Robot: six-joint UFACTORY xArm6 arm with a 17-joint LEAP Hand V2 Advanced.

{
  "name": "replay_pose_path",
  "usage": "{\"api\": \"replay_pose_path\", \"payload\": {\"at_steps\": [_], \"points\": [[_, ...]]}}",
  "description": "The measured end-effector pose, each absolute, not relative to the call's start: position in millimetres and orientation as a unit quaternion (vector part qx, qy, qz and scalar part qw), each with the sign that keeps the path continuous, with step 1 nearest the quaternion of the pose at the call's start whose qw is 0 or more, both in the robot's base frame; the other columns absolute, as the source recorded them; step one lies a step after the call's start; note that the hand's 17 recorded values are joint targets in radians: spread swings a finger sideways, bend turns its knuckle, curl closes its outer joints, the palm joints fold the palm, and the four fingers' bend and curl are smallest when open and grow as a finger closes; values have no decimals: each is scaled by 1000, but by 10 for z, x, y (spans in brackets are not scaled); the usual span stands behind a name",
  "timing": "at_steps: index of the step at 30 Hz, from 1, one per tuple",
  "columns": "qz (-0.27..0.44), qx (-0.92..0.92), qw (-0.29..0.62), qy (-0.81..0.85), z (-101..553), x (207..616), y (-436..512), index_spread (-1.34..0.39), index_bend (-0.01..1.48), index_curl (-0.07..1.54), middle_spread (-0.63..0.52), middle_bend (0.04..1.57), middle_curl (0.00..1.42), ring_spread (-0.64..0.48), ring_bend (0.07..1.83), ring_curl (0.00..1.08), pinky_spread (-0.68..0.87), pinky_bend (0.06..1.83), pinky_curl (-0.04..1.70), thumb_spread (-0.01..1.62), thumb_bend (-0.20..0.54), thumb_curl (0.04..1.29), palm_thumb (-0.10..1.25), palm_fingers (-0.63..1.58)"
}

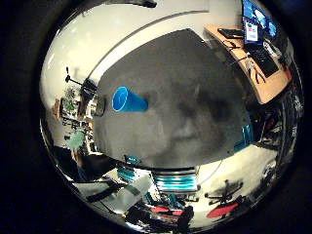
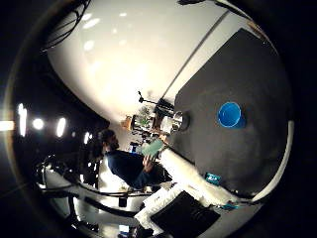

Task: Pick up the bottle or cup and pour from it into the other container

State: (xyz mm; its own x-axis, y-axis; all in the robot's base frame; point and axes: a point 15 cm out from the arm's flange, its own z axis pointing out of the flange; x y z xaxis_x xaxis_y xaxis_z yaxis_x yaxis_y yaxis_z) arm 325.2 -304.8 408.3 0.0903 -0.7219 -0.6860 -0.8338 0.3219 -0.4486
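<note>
A blue cup [image 1: 127,99] stands on a dark grey table [image 1: 190,88] near one of its edges, with its open mouth facing up. It looks small in the right little finger side palm view, so the palm is well above it. The right thumb side palm view shows the same cup [image 2: 231,114] on the table [image 2: 243,74]. White and black parts of my hand [image 2: 178,203] show at that view's edge. Its fingers are not visible. I see a second, grey container at the table's edge.
A wooden desk [image 1: 255,60] with a keyboard and monitors stands past one corner of the table. Red office chairs [image 1: 224,207] and cluttered stands [image 1: 78,102] surround the table's other sides. A pale floor [image 2: 129,59] lies beyond the table.
</note>
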Motion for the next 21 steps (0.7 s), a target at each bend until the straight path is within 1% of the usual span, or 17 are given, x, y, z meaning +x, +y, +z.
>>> {"api": "replay_pose_path", "payload": {"at_steps": [4, 11, 21], "points": [[73, -558, 480, 672, 3912, 3214, -3179, -295, 145, 246, 85, 217, 333, 193, 429, 245, 441, 612, 269, 1025, -28, 308, 528, 77], [127, -534, 516, 658, 3511, 3192, -3224, -291, 148, 246, 90, 222, 334, 188, 427, 246, 435, 612, 271, 1025, -25, 306, 525, 59], [170, -501, 579, 621, 3141, 3292, -3174, -291, 147, 245, 90, 223, 335, 176, 428, 248, 434, 614, 272, 1025, -25, 305, 525, 57]]}}
